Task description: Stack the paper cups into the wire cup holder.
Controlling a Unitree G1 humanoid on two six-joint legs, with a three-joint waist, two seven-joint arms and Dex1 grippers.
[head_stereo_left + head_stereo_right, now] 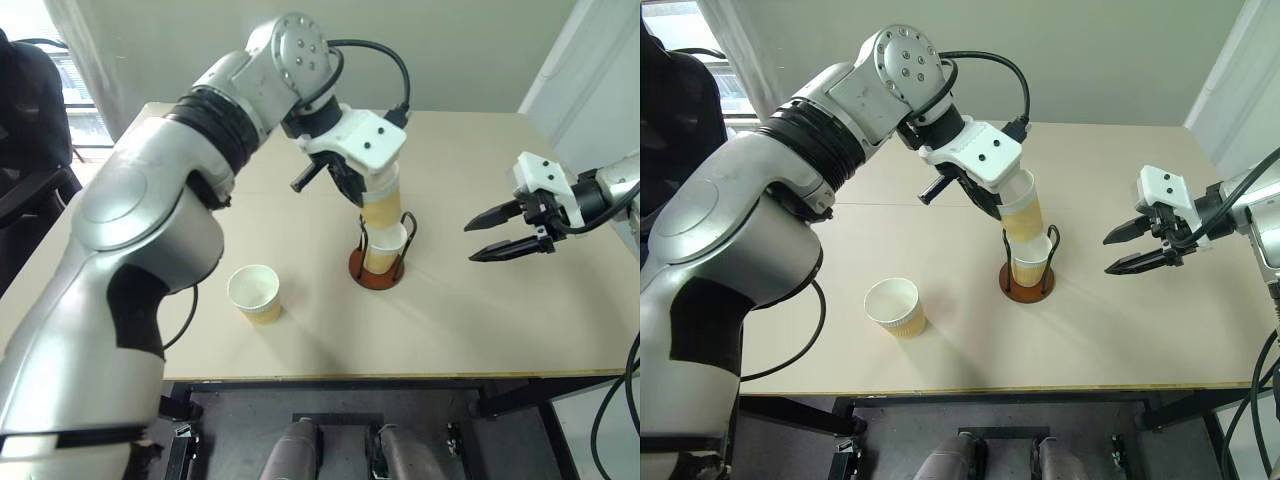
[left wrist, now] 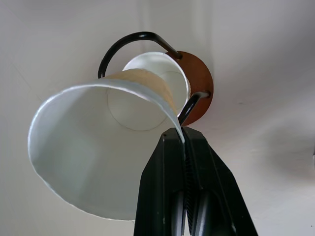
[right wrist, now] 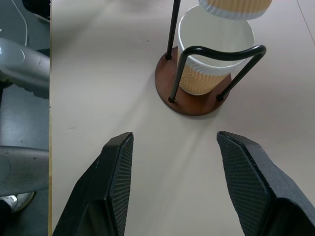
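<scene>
The left gripper (image 2: 184, 140) pinches the rim of a paper cup (image 1: 383, 205), held tilted just above another cup (image 3: 212, 54) seated in the wire cup holder (image 1: 376, 272). A third cup (image 1: 254, 293) stands left of it. The right gripper (image 1: 505, 232) hovers open, empty.

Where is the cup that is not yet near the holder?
In the left eye view, the loose cup stands upright on the table, near its front edge, to the left of the wire holder.
</scene>
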